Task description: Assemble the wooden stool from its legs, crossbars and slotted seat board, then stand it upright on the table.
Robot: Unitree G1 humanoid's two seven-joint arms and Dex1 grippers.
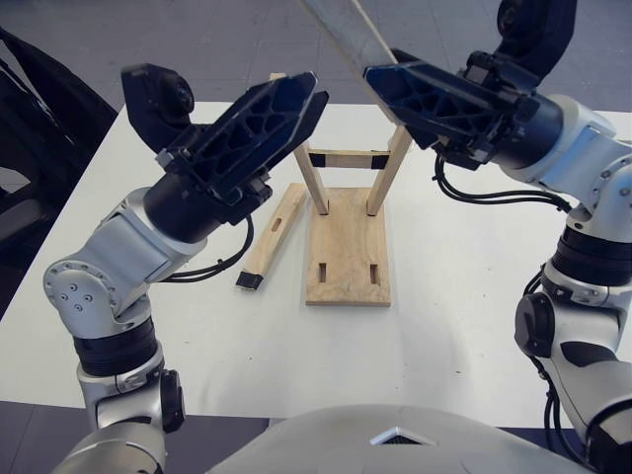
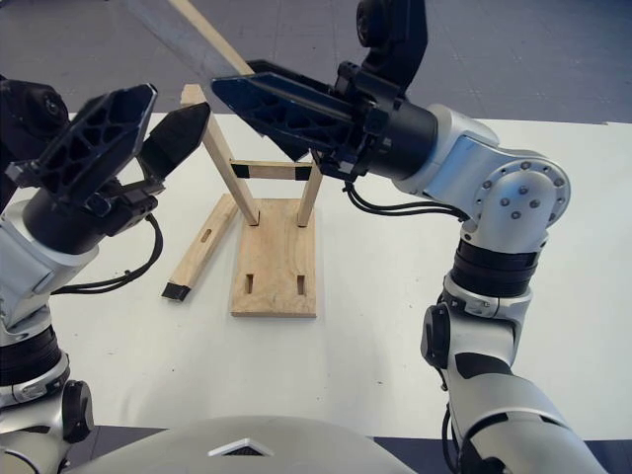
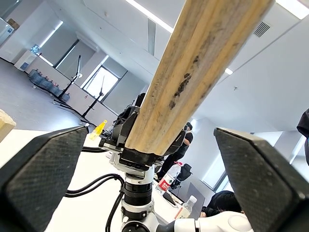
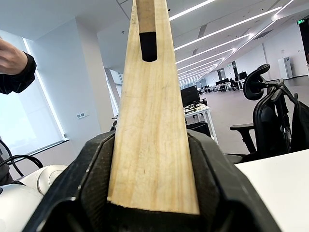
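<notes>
- white table (image 1: 474,296) in an open office, seen from above over both arms.
- seat board (image 1: 346,257) lies flat near the middle of the table.
- two standing legs (image 1: 312,183) rise, slightly tilted, from the board's far slots, joined about midway up by a crossbar (image 1: 346,159) with black ends.
- two near slots (image 1: 322,269) in the board are bare.
- loose leg (image 1: 274,234) lies flat on the table just left of the board, black tip toward the robot.
- right gripper (image 2: 222,91) is raised above the far side of the board, its jaws closed tight on a held leg (image 4: 152,121); that leg juts up and away toward the left, well above the table.
- left gripper (image 2: 180,99) hangs in the air left of the standing legs, jaws spread wide and holding nothing. from its wrist the held leg runs across the gap between its fingers (image 3: 43,164); whether it touches them cannot be told.
- bare tabletop lies on the right of the board and in front of it, up to the near edge.
</notes>
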